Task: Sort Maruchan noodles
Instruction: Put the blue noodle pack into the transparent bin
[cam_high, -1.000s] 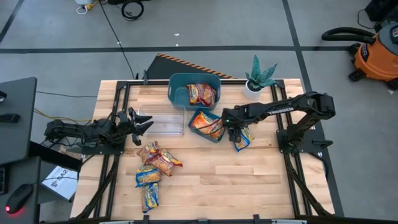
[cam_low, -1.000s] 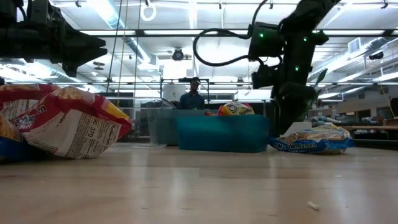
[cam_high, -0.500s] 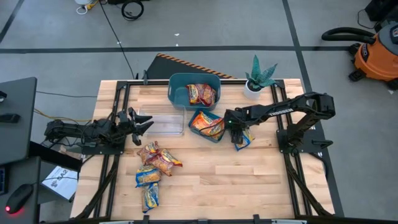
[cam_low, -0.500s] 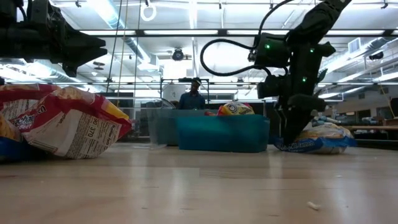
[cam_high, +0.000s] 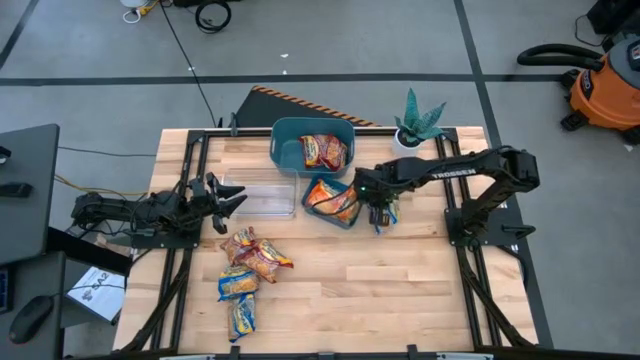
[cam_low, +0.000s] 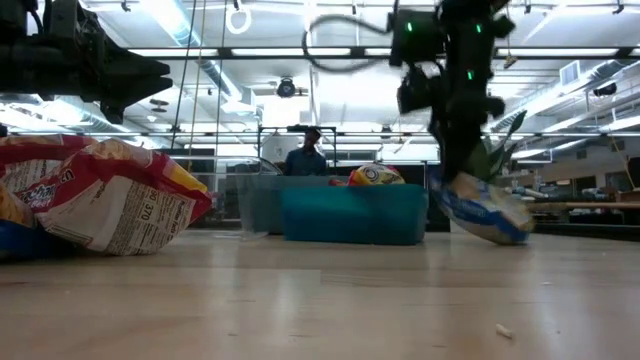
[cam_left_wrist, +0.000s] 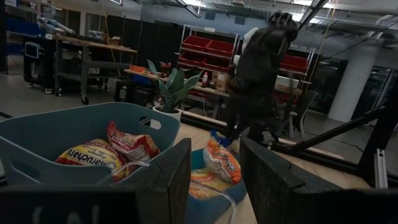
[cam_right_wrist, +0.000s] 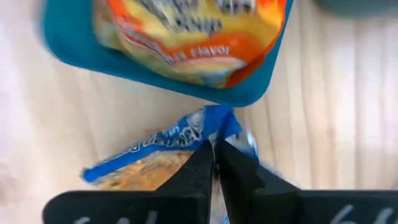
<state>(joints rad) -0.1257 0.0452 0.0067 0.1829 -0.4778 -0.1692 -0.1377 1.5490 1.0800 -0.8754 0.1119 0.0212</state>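
Note:
My right gripper (cam_high: 378, 207) is shut on a blue-and-yellow noodle packet (cam_low: 485, 207) beside the nearer teal bin (cam_high: 322, 213), which holds orange packets (cam_high: 335, 200). The far teal bin (cam_high: 290, 150) holds red packets (cam_high: 325, 150). My left gripper (cam_high: 236, 200) is open and empty at the left end of the clear tray (cam_high: 265, 195). Several more packets (cam_high: 250, 262) lie in a pile on the table's near left. My right gripper pinches the packet's blue end edge (cam_right_wrist: 217, 127) between its two fingertips, from above, pointing down. The packet hangs tilted below the fingers (cam_low: 460, 150). Whether its lower end (cam_low: 512, 235) still touches the table, I cannot tell.
A potted plant (cam_high: 415, 125) stands at the far right corner. A person (cam_low: 308, 155) stands in the room beyond the table. Bare wood lies at the near right (cam_high: 400, 290).
My right gripper has come down onto the blue-and-yellow packet, taken hold and risen with it. The packet lay flat on the table; now its held end is up and it hangs steeply tilted, a little nearer the teal bin.

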